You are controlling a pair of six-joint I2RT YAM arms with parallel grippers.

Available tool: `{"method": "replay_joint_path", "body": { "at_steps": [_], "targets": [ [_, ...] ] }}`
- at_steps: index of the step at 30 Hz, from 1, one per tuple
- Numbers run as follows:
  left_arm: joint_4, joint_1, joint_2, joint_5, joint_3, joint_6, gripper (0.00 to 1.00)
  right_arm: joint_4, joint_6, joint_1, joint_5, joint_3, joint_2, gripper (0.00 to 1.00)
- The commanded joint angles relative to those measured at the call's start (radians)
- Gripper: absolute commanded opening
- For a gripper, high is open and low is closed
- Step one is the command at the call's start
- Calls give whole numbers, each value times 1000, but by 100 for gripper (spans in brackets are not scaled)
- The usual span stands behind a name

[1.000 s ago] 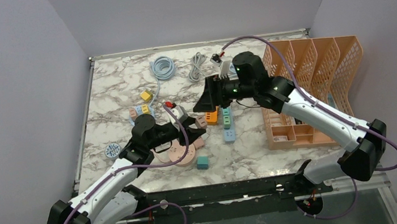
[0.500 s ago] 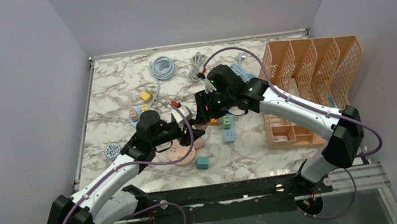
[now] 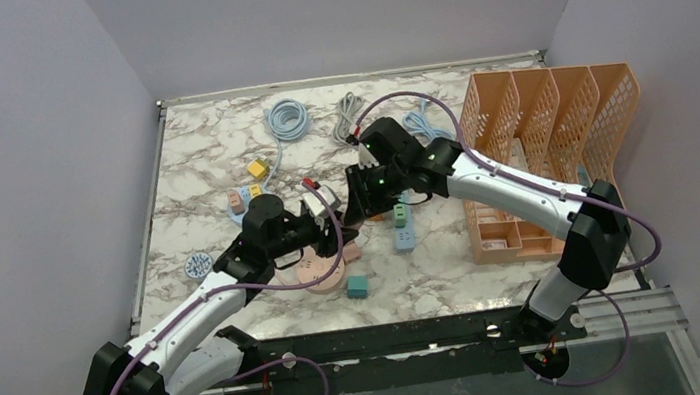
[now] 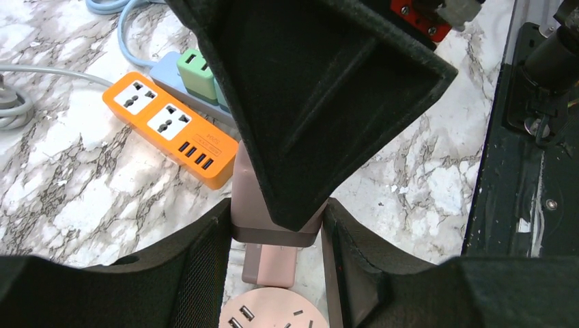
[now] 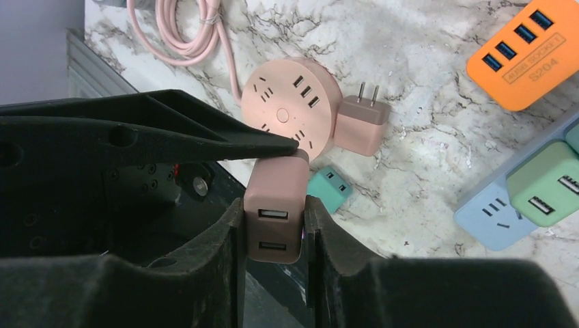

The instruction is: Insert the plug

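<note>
A pink plug (image 5: 273, 213) with two USB ports on its end is held up above the table. My right gripper (image 5: 273, 205) is shut on it, fingers pressed to both sides. The same pink plug (image 4: 254, 205) sits between the fingers of my left gripper (image 4: 276, 213), which also touch both its sides. In the top view the two grippers meet nose to nose, left gripper (image 3: 322, 225) and right gripper (image 3: 353, 203). Below them lies a round pink socket (image 5: 290, 113), also the round pink socket (image 3: 320, 273), with a second pink plug (image 5: 362, 126) beside it.
An orange power strip (image 4: 171, 130) and a blue strip carrying a green adapter (image 5: 546, 188) lie by the grippers. A teal plug (image 3: 357, 286) lies near the socket. An orange file rack (image 3: 550, 133) stands at the right. Coiled cables (image 3: 288, 119) lie at the back.
My right gripper came down to meet the left gripper and shut on the pink plug. The left arm sank slightly and still holds the plug.
</note>
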Motion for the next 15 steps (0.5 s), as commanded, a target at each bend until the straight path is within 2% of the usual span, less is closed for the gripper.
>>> {"method": "replay_joint_path", "body": {
  "at_steps": [1,4,7,15],
  "targets": [
    [81,2,-36,-54,-7,-49,52,83,70,8,15,-41,-55,9],
    [87,2,-65,-105,-21,-88,69,102,90,9,124,-69,-107,5],
    [88,2,-102,-159,-37,-126,79,90,86,9,240,-103,-159,1],
    [38,2,-233,-415,-61,-260,80,48,54,9,434,-269,-278,1]
  ]
}}
